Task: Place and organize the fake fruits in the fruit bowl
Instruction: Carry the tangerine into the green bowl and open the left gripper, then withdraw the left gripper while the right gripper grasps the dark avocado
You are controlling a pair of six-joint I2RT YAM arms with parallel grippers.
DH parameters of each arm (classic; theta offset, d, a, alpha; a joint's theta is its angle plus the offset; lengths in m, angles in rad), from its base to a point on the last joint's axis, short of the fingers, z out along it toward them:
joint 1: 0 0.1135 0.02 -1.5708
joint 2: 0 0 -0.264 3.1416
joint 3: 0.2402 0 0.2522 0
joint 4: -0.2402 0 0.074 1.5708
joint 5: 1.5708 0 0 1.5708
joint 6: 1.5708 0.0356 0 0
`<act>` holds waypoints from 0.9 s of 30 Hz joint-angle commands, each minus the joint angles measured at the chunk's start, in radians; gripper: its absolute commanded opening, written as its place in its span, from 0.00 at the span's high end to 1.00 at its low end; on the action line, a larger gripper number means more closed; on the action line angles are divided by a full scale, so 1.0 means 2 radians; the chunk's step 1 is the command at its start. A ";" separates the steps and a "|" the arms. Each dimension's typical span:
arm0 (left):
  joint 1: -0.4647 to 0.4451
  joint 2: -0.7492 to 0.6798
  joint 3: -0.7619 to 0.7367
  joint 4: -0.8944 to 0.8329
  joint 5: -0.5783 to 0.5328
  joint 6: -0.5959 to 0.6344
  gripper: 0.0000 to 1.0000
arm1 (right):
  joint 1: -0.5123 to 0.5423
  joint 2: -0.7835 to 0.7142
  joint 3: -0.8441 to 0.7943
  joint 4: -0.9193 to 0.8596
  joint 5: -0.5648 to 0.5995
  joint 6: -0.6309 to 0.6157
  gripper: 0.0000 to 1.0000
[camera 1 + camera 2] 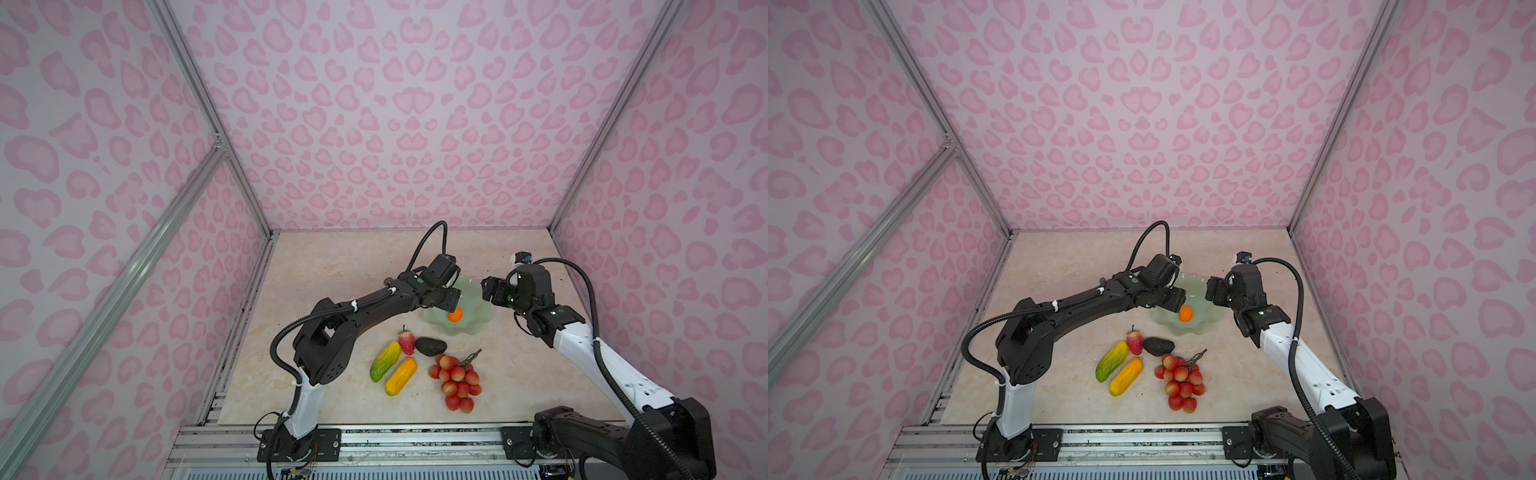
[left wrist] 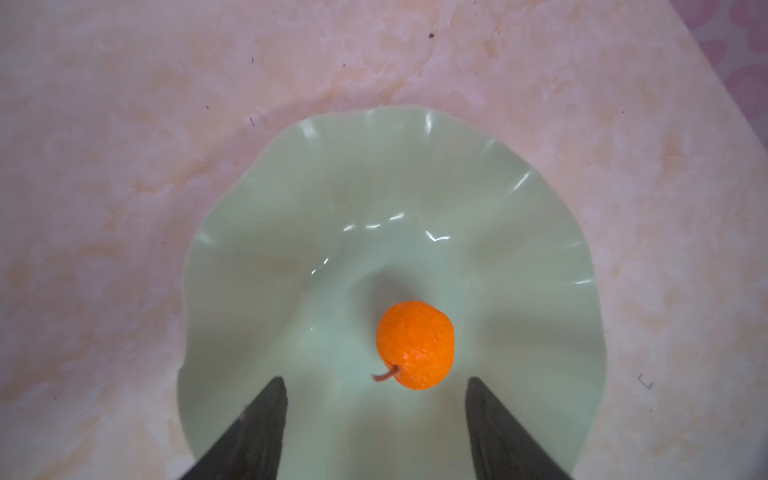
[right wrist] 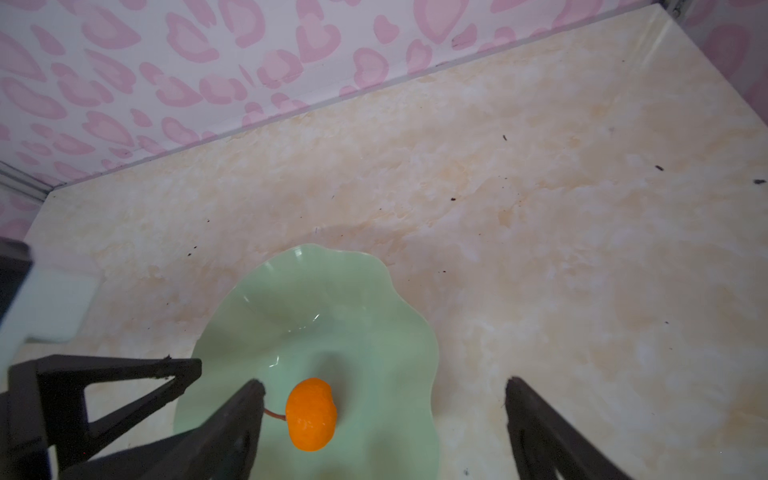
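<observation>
**Orange ball in the bowl, 5 fruits on the table**

The orange ball (image 2: 415, 345) lies in the fruit bowl (image 2: 415, 166), toward its near side. Its short stem points back at the left gripper (image 2: 377, 386), whose jaws are spread above it and touch nothing. The right gripper (image 3: 385, 384) hangs over the bowl's right side, jaws wide and empty.

On the table (image 1: 332, 270), nearer the robot, the yellow-green oblong (image 1: 385, 360) and yellow-orange oblong (image 1: 401, 376) lie side by side. Their long axes are parallel, slanting from near-left to far-right. The strawberry (image 1: 407, 341), avocado (image 1: 430, 345) and lychee cluster (image 1: 457, 384) lie close by.
</observation>
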 commanded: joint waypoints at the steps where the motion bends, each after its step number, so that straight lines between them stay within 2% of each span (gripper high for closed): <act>1: 0.001 -0.138 -0.028 0.049 -0.051 0.007 0.28 | 0.030 -0.001 0.017 -0.037 -0.017 -0.028 0.12; 4: 0.010 -0.224 -0.092 0.078 -0.094 0.003 0.26 | 0.071 -0.009 0.027 -0.068 -0.017 -0.044 0.13; 10: 0.049 -0.417 -0.300 0.120 -0.188 -0.042 0.19 | 0.195 0.001 0.030 -0.101 -0.017 -0.036 0.14; 15: 0.094 -0.572 -0.463 0.099 -0.214 -0.117 0.14 | 0.293 0.062 0.044 -0.120 -0.002 -0.075 0.15; 20: 0.105 -0.716 -0.575 0.057 -0.230 -0.183 0.11 | 0.312 0.139 0.098 -0.170 0.005 -0.108 0.18; 27: 0.107 -0.863 -0.638 0.012 -0.248 -0.221 0.10 | 0.322 0.234 0.129 -0.187 0.051 -0.126 0.20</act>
